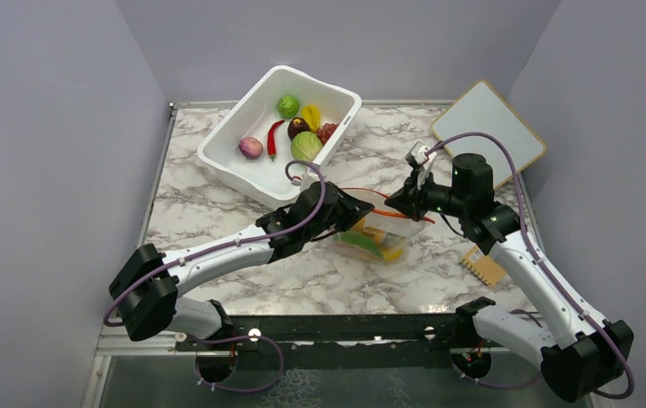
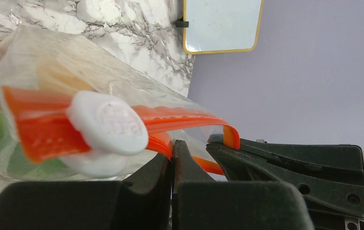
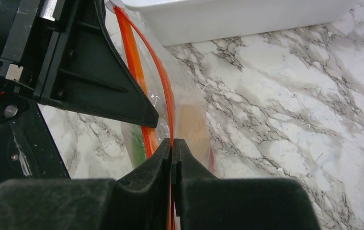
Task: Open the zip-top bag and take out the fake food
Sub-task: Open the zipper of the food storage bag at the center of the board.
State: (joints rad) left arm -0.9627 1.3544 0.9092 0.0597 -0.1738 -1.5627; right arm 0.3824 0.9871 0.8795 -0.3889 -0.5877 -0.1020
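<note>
The zip-top bag (image 1: pixel 383 231) sits mid-table between both arms, clear with an orange-red zip strip (image 2: pixel 36 127) and a white slider (image 2: pixel 108 125). My left gripper (image 2: pixel 174 143) is shut on one lip of the strip, just right of the slider. My right gripper (image 3: pixel 171 142) is shut on the other lip (image 3: pixel 168 96). The two lips stand apart between the grippers, so the mouth gapes. The fake food (image 1: pixel 369 245) lies inside the bag, showing as green, yellow and orange shapes; an orange piece (image 3: pixel 192 124) blurs through the plastic. In the top view the left gripper (image 1: pixel 355 212) and right gripper (image 1: pixel 398 207) face each other.
A white tub (image 1: pixel 279 132) with several toy vegetables stands behind the bag, its wall (image 3: pixel 228 17) close to the left gripper. A white board (image 1: pixel 488 123) lies at the back right. A small tan pad (image 1: pixel 483 265) lies by the right arm.
</note>
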